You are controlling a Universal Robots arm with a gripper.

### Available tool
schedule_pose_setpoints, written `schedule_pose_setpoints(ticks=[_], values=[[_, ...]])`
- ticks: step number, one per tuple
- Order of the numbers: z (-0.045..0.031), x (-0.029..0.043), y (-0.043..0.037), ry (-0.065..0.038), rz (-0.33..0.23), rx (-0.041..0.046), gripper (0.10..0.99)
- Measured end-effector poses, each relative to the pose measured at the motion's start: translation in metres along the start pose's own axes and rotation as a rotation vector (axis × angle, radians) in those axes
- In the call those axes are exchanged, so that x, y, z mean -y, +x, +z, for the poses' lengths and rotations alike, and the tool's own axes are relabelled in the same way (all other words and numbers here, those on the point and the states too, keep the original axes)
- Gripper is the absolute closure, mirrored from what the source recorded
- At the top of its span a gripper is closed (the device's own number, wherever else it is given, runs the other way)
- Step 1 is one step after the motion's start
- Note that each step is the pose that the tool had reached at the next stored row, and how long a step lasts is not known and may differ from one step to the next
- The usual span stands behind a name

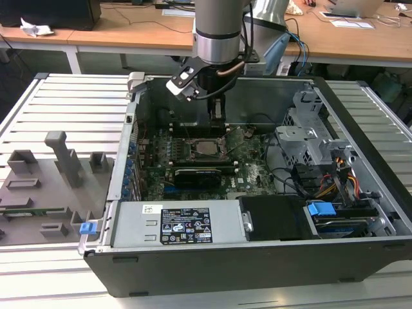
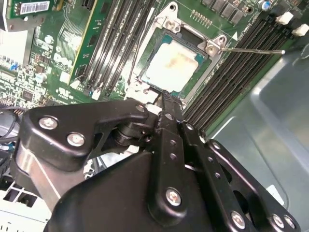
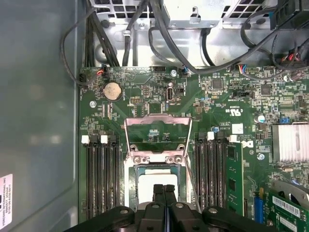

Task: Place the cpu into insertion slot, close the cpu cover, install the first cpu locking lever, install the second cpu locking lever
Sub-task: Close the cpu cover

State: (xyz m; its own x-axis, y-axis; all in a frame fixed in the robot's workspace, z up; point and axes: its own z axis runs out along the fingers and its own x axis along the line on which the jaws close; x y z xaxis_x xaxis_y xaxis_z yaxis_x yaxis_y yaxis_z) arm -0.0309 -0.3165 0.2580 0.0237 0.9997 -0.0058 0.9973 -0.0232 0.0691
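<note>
**Op:** Quick status: the claw?

**Spotter:** Your black claw (image 3: pixel 164 189) is closed, fingers pressed flat together. It points down inside the open black-and-grey computer case (image 1: pixel 257 267), which sits on the pale slatted surface (image 1: pixel 71 103). In the second wrist view the tip hangs at one edge of the square, silver-rimmed insertion slot (image 2: pixel 211 48). Can't tell whether it touches the rim.

**Op:** And the chip?

**Spotter:** The small flat square cpu w/ the silvery-beige top (image 2: pixel 174 65) lies flat inside the slot, not in your claw. In the exterior view it sits just below the claw tip.

**Op:** Cover?

**Spotter:** The thin silvery square cpu cover w/ the cut-out window (image 3: pixel 157 154) is open. It's tipped back off the slot, hinged on the slot's edge. In the first wrist view the green mobo (image 3: pixel 145 92) shows thru the window. Not closed yet.

**Op:** Levers?

**Spotter:** One thin silvery wire lever (image 2: pixel 251 50) sticks out from a corner of the slot, running across the long black mem. slots (image 2: pixel 236 72) beside it. Not latched. Can't make out the other one well enough to call it.

**Op:** Anything else near the slot?

**Spotter:** More mem. slots flank it on both sides. A round silver coin battery (image 3: pixel 112 90) sits past the open cover, well apart from the slot.
</note>
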Motion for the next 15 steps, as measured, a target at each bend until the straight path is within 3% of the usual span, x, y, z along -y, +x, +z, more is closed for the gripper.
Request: schedule_pose_setpoints(ticks=[7, 11, 15], values=[[0.0000, -0.0038, 0.0001, 0.001, 0.000, 0.0003, 0.980], [-0.0057, -0.0044, 0.0000, 0.001, 0.000, 0.0001, 0.980], [-0.0054, -0.0096, 0.0001, 0.003, 0.000, 0.0003, 0.980]])
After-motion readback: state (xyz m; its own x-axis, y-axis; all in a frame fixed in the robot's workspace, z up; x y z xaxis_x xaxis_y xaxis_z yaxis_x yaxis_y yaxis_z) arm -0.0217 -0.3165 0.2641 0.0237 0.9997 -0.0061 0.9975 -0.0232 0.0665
